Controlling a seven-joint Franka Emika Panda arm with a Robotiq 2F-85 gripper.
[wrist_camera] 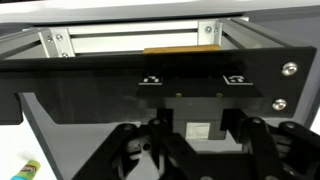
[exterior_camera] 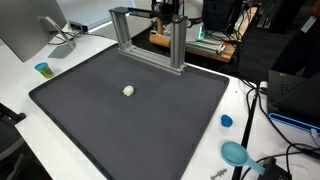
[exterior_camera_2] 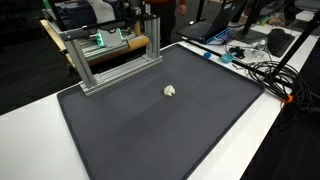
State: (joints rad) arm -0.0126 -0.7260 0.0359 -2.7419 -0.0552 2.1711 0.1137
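Right now the claw (wrist_camera: 197,128) is hovering close to the top bar of the aluminium frame (exterior_camera: 178,45), which is standing at the far edge of the surface (exterior_camera: 95,42). Its jaws are partly open, though whether they are gripping anything I cannot tell, and the wrist view is showing the frame beyond the dark linkages. The frame is lying straight ahead of the claw, its long axis running crosswise. A small white lump (exterior_camera: 128,91) is resting on the dark mat (exterior_camera: 170,110), well apart from both.

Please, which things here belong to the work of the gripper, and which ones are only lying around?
In hand:
gripper, close above the frame
aluminium frame

Lying about:
small white object on the dark mat
teal cup
blue cap
cables
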